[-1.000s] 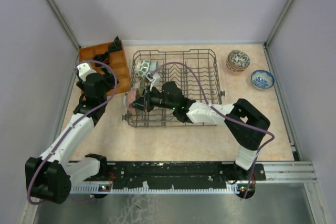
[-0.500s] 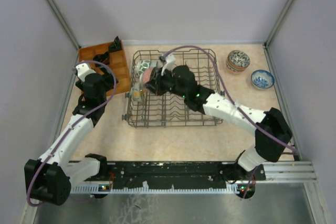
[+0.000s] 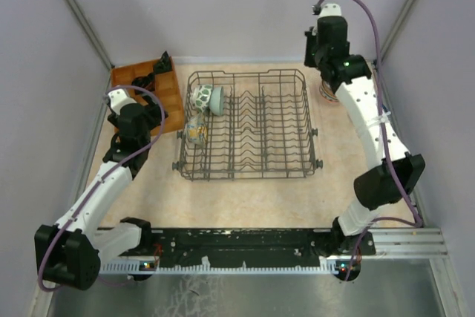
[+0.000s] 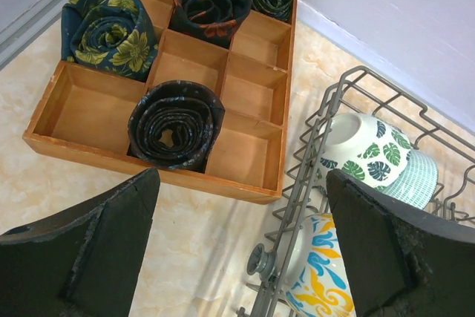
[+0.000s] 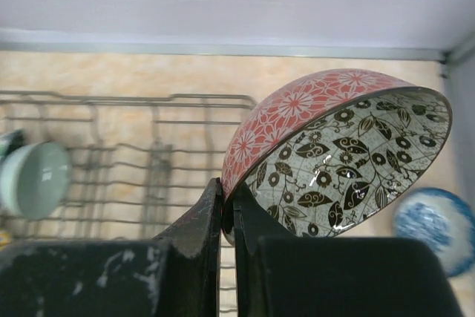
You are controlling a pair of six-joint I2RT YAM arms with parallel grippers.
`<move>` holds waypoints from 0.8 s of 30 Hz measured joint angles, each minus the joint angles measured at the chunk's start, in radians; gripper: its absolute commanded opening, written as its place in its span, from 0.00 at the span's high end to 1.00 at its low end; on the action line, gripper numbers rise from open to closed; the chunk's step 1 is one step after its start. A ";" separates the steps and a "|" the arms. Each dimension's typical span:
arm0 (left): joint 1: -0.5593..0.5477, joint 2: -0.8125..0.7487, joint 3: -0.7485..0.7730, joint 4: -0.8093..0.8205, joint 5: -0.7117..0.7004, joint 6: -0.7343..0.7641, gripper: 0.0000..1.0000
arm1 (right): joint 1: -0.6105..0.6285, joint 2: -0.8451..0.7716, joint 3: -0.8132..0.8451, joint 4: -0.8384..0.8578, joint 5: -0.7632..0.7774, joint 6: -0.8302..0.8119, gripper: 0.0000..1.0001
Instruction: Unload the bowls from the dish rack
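Note:
The dish rack (image 3: 252, 155) stands mid-table, and three bowls lean at its left end: a green-leaf bowl (image 4: 364, 150), a pale green one (image 4: 417, 180) and a blue-and-yellow one (image 4: 326, 276). My right gripper (image 5: 228, 191) is shut on the rim of a red-orange flowered bowl (image 5: 341, 157) with black leaves inside. It holds the bowl high over the back right corner. Below it lies a blue bowl (image 5: 434, 220). My left gripper (image 4: 241, 257) hangs open over the table beside the rack's left edge, holding nothing.
An orange-brown compartment tray (image 4: 230, 87) with rolled dark cloths sits at the back left, close to the rack. A stack of bowls (image 3: 324, 93) shows partly behind my right arm (image 3: 367, 120). Grey walls close in the back and both sides.
My right arm has lifted the red-orange bowl out of the rack's left end and swung it up to the back right. The left arm has stayed put.

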 measured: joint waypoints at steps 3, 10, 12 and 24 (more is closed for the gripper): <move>0.000 0.003 0.000 0.002 0.004 0.000 0.01 | -0.088 0.073 0.106 -0.104 0.035 -0.027 1.00; 0.000 0.020 0.000 0.007 0.015 0.000 0.01 | -0.265 0.263 0.248 -0.314 0.107 -0.075 1.00; 0.000 0.032 0.002 0.012 0.019 0.000 0.01 | -0.295 0.310 0.262 -0.364 0.122 -0.080 1.00; 0.000 0.110 0.078 0.021 0.046 0.005 0.01 | -0.397 0.415 0.274 -0.474 0.126 -0.100 1.00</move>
